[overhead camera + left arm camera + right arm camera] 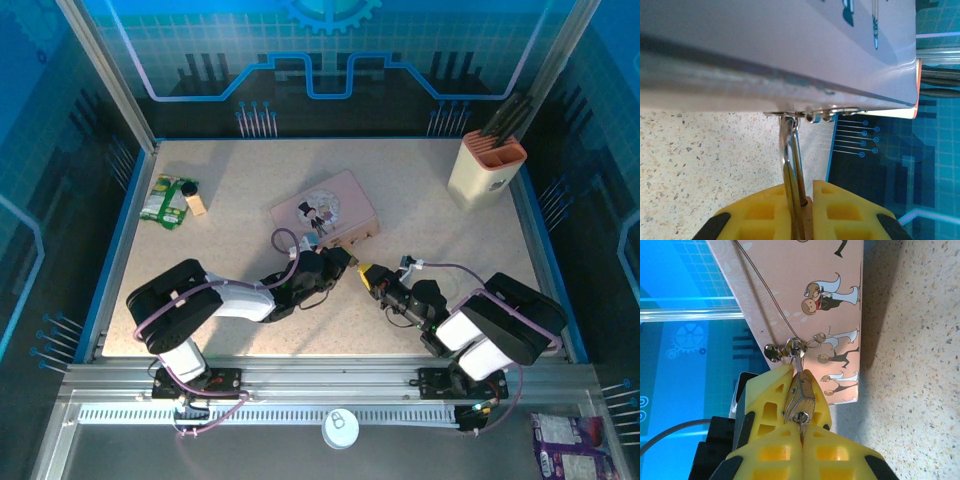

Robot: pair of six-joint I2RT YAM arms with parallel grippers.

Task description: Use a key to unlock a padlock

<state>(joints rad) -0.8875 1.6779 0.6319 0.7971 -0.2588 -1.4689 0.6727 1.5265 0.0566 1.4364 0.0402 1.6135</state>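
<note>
Two clamps, both closed. Right gripper (801, 437) pinches the key (801, 423), tip at the keyhole (800, 415). Left gripper (800, 195) squeezes the padlock (799, 397) body, shackle (790, 150) hooked through the hasp (790, 347) on the pink tin (805, 275). Step looks like insert-and-turn: keep key coaxial with the keyhole, seat fully, then twist slowly while left holds firm. Don't drag the tin. It sits mid-table (240, 200), just beyond both grippers.

Pair of arms, both folded low, grippers tip to tip.
Left arm (215, 298): elbow at 11 o'clock of its base, forearm running toward 3 o'clock; left gripper (345, 262) clamped on the padlock (800, 400). Right arm (500, 325): elbow at 1 o'clock, forearm toward 10 o'clock; right gripper (802, 432) pressed together, seemingly pinching the key (801, 421).
</note>
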